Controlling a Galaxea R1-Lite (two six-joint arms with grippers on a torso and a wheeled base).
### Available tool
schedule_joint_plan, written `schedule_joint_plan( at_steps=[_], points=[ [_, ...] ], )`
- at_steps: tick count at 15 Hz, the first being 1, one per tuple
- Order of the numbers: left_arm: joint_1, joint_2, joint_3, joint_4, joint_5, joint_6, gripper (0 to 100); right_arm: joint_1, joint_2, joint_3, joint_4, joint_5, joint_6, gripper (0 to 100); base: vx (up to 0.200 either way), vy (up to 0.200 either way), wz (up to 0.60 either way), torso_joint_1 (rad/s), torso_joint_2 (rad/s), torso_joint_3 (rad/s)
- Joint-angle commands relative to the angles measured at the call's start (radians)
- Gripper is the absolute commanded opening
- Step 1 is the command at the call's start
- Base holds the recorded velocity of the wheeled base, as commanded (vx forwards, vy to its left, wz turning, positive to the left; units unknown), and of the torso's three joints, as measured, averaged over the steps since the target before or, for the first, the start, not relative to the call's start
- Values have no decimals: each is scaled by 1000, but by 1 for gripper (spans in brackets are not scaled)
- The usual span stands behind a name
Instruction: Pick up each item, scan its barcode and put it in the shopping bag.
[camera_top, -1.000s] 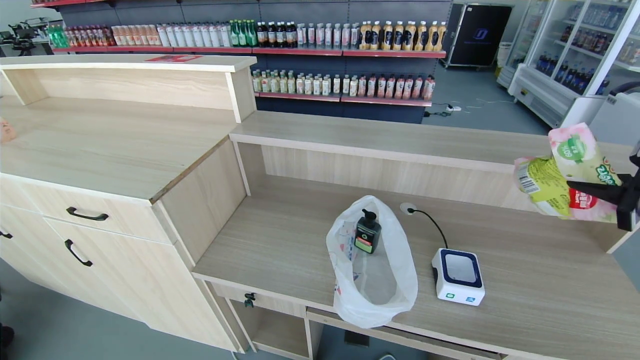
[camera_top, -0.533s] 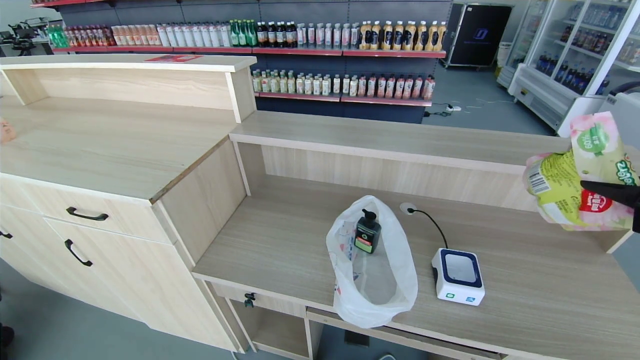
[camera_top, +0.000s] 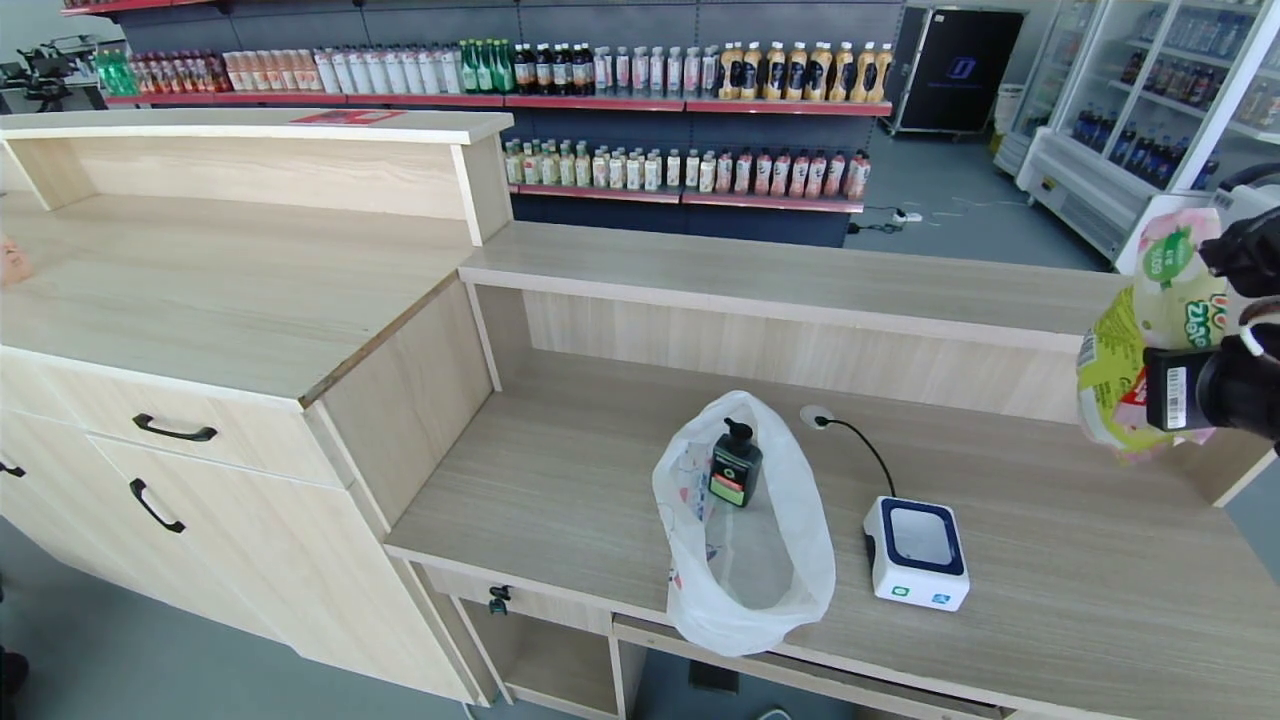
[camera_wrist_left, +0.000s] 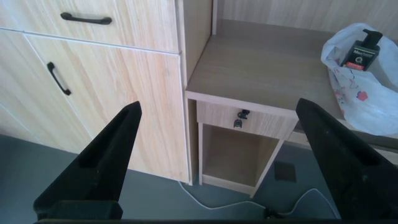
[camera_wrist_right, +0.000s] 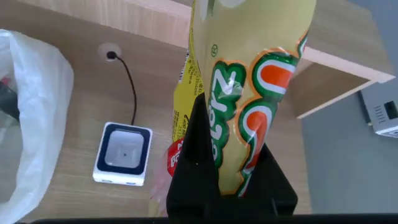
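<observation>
On the worktop (camera_top: 1050, 560) the shopping bag (camera_top: 770, 590), pump bottle (camera_top: 735, 468) inside, lies left of the scanner (camera_top: 916, 552), with the snack packet (camera_top: 1125, 370) above the right end.

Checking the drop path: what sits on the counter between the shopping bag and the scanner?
Nothing. The head view shows a bare strip of counter between the shopping bag and the scanner. The scanner's cable runs farther back.
</observation>
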Motion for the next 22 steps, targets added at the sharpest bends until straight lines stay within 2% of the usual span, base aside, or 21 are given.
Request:
schedule_joint_plan(
  at_steps=[1,2,6,8,9,10,12,14,16,19,22],
  points=[
    [1,0,0,0,0,1,100,36,-40,18,0,-11,-52,0,0,0,0,0,0,0],
    [1,0,0,0,0,-1,100,38,-46,17,-1,-4,-57,0,0,0,0,0,0,0],
    [1,0,0,0,0,-1,100,64,-44,3,9,126,-129,0,0,0,600,0,2,1],
    [1,0,0,0,0,-1,100,67,-47,0,62,316,-144,0,0,0,300,-1,-1,1],
    [1,0,0,0,0,1,100,49,-47,-6,155,511,-161,0,0,0,0,0,0,0],
    [1,0,0,0,0,1,100,26,-44,-5,224,603,-175,0,0,0,0,0,0,0],
    [1,0,0,0,0,1,100,-22,-27,11,333,680,-196,0,0,0,0,0,0,0],
    [1,0,0,0,0,-1,100,-65,19,11,384,730,-207,0,0,0,0,0,0,0],
    [1,0,0,0,0,1,100,-103,126,9,381,852,-281,0,0,0,0,0,0,0],
    [1,0,0,0,0,-1,100,-129,267,9,345,870,-483,0,0,0,0,0,0,0],
    [1,0,0,0,0,-1,100,-142,345,6,258,960,-518,0,0,0,0,0,0,0]
  ],
)
